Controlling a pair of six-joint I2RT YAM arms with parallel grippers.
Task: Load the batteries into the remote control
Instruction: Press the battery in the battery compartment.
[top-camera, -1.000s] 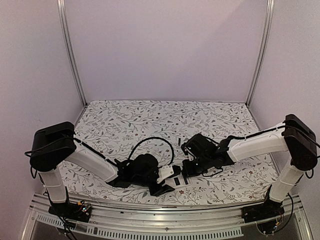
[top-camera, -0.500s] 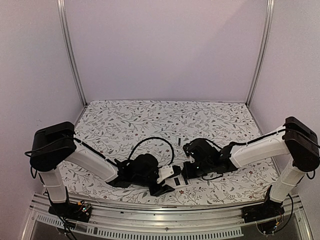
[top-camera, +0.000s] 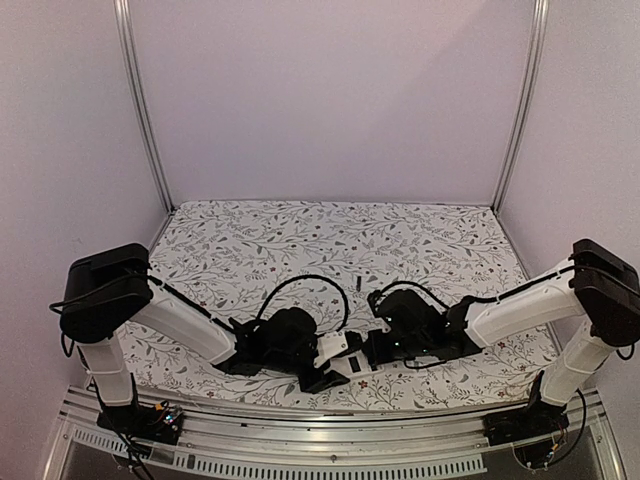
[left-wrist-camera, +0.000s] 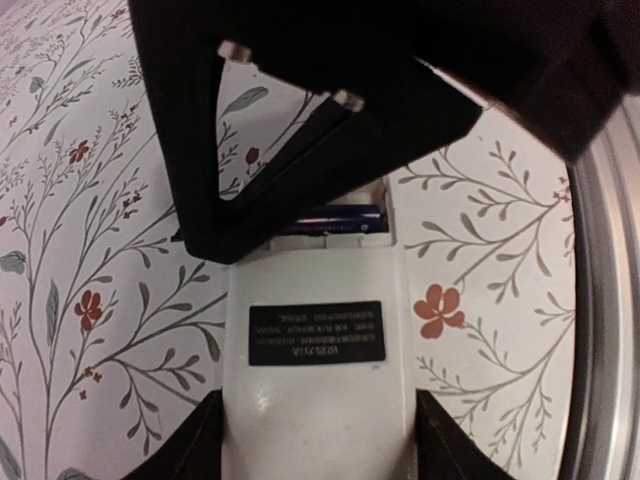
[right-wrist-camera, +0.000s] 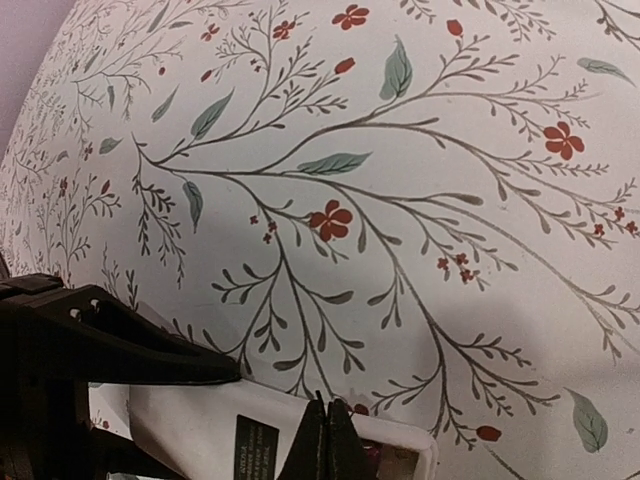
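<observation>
White back of the remote control (left-wrist-camera: 315, 365) is facing up, black label (left-wrist-camera: 315, 333) showing. The left pincer (left-wrist-camera: 318, 425) is holding it by the long edges, fingers half spread with the body wedged between them, so that arm is just acting as a vise.

What's changing is the right arm. Over the last second it's shifted only slightly and turned a little. Now the right pincer (right-wrist-camera: 326, 440), tips pressed together with nothing between them, is sitting right over the far end of the remote, just ahead of the left pincer's fingertips. Under those shut tips a dark bluish battery (left-wrist-camera: 333, 217) is lying in the battery slot, partly hidden by the black fingers. I can't tell if it's fully seated or riding high.

My read is that the right arm is poking the cell down into place, not picking anything up. So the first one is basically going in.

The second battery (top-camera: 357, 283) is lying on the floral tabletop (top-camera: 300, 240) beyond the right pincer, well apart from both arms. That one looks untouched, so I'm calling the job roughly half done. The right pincer needs to open and go fetch it.
</observation>
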